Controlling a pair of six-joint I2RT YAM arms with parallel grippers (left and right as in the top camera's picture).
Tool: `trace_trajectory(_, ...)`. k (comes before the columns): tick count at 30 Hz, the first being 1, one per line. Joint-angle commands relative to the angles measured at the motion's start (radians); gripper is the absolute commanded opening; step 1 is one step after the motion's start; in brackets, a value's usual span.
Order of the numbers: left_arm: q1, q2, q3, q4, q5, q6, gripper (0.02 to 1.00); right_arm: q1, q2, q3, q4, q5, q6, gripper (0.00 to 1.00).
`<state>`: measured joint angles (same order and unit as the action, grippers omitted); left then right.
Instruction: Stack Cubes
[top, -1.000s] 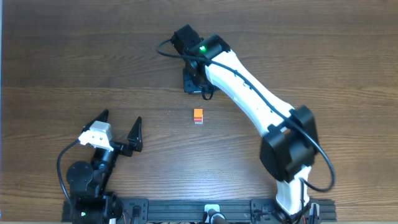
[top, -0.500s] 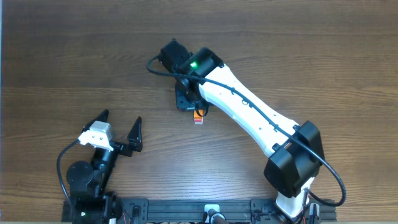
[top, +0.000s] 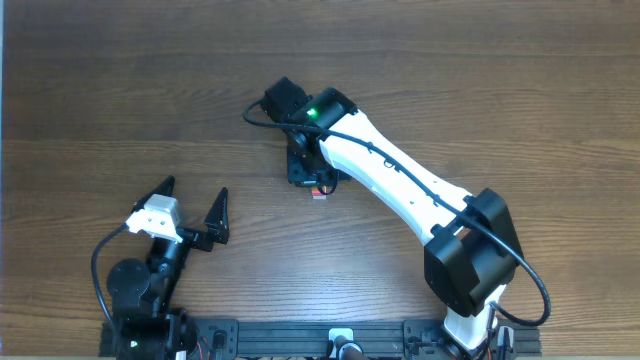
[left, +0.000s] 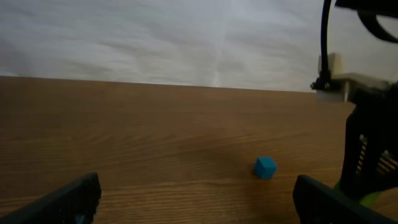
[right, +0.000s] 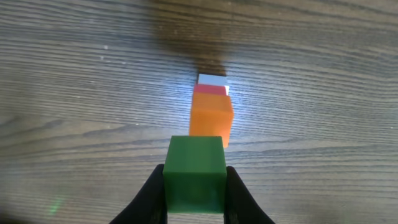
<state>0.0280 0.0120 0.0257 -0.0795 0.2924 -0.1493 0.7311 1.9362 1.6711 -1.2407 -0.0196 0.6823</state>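
Top view: the right arm (top: 400, 185), white shell with black joints, stretches from its base to the middle of the table (top: 100, 80). The right gripper (top: 312, 172) hangs at the stack (top: 320, 194), of which a red and white sliver peeks out beside the black fingers. A green light (top: 313, 111) glows on the wrist, and a black cable (top: 262, 120) loops past it. The left gripper (top: 195, 192) sits well apart from the stack, near its own base, its fingers spread wide with nothing between them. The table is dark brown wood with a long, even grain.

Left wrist view: a small blue cube (left: 265, 167) stands alone on the wood, near the black body of the right gripper that hangs at the stack. Behind the table's far edge rises a pale, faintly creased wall (left: 155, 37).

Right wrist view: the two black fingers are clamped on the sides of a green cube (right: 195, 174), matte and square-edged. Just beyond it lies the stack, seen from above: an orange cube (right: 211, 121) on top, a red layer (right: 210, 90) under it and a white one (right: 213, 79) at the bottom. The green cube overlaps the orange cube's near edge in the picture; whether they touch cannot be told. Light brightens the wood around the stack, and a soft shadow lies beyond it.
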Motion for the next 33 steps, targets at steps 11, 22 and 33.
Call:
trace_trajectory(11,-0.004,-0.007,-0.007,0.002,0.01,0.015,0.996,-0.027,-0.012,-0.053,0.056,-0.002,0.021,0.012)
trace_trajectory(22,-0.004,-0.007,-0.007,0.002,0.01,0.015,0.998,-0.03,-0.012,-0.084,0.082,-0.002,0.035,0.009)
trace_trajectory(33,-0.004,-0.007,-0.007,0.002,0.01,0.015,0.998,-0.03,-0.012,-0.084,0.09,-0.002,0.035,0.294)
